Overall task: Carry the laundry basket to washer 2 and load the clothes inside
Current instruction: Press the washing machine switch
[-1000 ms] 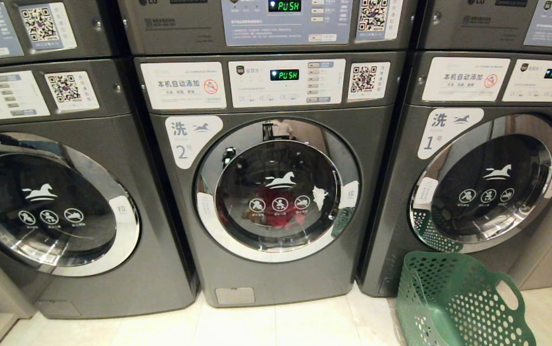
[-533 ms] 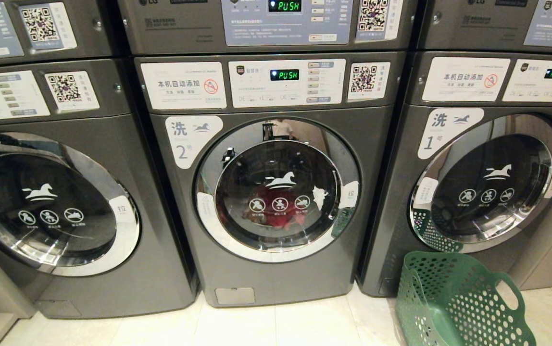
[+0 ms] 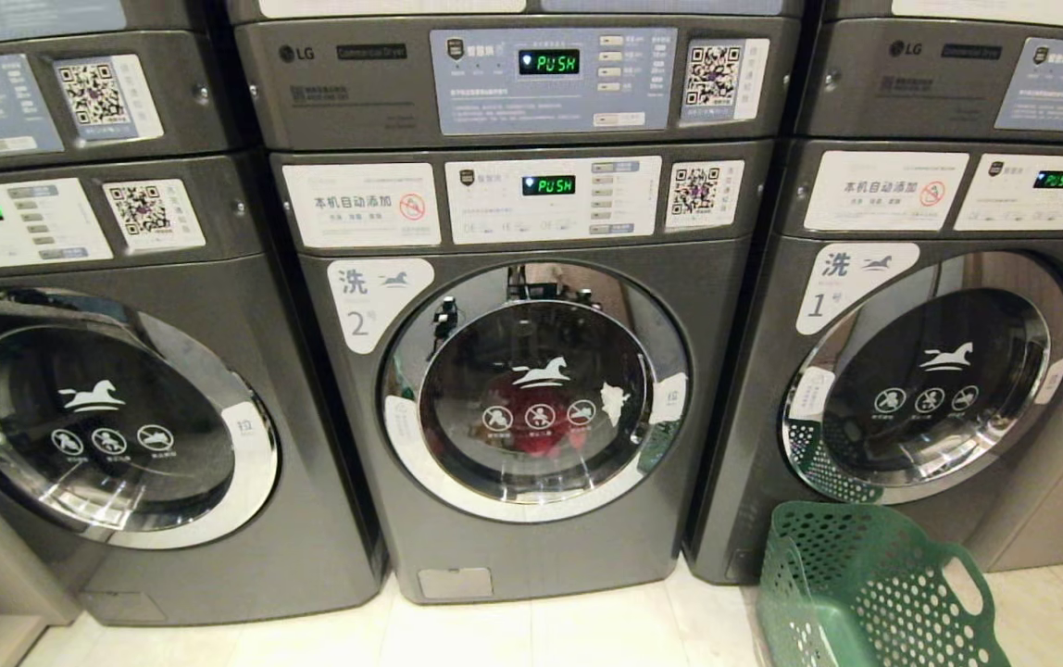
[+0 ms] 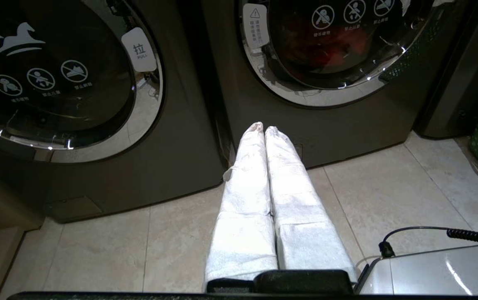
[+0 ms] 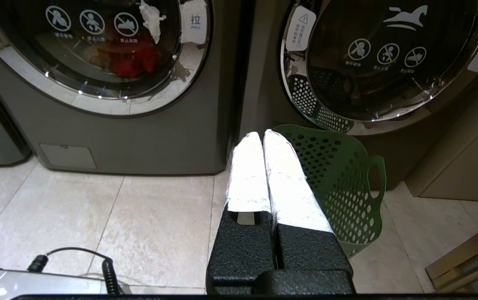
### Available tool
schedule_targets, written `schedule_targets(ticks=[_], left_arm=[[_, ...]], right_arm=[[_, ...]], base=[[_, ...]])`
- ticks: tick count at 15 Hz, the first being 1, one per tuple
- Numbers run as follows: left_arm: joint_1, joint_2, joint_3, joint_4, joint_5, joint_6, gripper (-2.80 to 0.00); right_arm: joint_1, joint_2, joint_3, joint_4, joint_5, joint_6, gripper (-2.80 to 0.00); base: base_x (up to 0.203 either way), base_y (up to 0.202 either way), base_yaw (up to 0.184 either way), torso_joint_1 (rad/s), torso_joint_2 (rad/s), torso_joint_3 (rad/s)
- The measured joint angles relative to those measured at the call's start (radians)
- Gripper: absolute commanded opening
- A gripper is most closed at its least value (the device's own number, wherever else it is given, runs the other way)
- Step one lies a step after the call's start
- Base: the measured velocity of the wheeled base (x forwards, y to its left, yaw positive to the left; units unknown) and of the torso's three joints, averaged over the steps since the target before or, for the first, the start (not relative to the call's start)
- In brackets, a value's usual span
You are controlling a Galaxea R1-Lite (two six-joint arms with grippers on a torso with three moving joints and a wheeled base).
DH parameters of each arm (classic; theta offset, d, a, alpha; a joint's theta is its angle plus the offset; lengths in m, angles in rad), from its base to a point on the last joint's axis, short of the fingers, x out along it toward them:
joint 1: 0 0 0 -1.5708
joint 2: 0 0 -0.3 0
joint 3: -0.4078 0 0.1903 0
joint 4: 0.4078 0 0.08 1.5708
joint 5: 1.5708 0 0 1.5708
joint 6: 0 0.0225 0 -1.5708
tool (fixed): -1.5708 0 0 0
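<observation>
Head view: washer 2 [image 3: 531, 389] stands door-shut with the clothes [image 3: 531, 421] behind its glass; the laundry basket [image 3: 874, 593] sits on the floor before washer 1 [image 3: 930, 389], so little should remain beyond backing off cleanly. Only the wrist views show the arms: left gripper [image 4: 264, 129] and right gripper [image 5: 260, 135] pinched together, empty.

Washer 2 [image 3: 531, 408], dark grey, door shut, holds red clothes [image 3: 531, 421] behind the glass. The green basket [image 3: 874, 593] stands empty before washer 1.
</observation>
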Motion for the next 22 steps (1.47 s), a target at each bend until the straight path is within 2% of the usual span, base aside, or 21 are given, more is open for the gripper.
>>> schedule_targets(ticks=[3,7,13,22], left_arm=[[0.0,0.0,0.0,0.0,0.001,-0.001,-2.8],[0.0,0.0,0.001,0.001,0.001,-0.003,-2.8],[0.0,0.0,0.0,0.001,0.002,-0.005,-2.8],[0.0,-0.001,0.0,0.002,0.001,-0.003,-2.8]], right_arm=[[0.0,0.0,0.0,0.0,-0.004,0.003,-2.8],[0.0,0.0,0.0,0.0,-0.004,0.002,-2.8],[0.0,0.0,0.0,0.0,-0.002,-0.002,-2.8],[0.0,0.0,-0.001,0.0,-0.001,0.009,-2.8]], base=[[0.022,0.0,0.001,0.156,-0.46,-0.311],[0.177,0.0,0.0,0.178,-0.47,-0.308],[0.01,0.0,0.0,0.193,-0.47,-0.28],[0.0,0.0,0.0,0.02,-0.04,-0.026]])
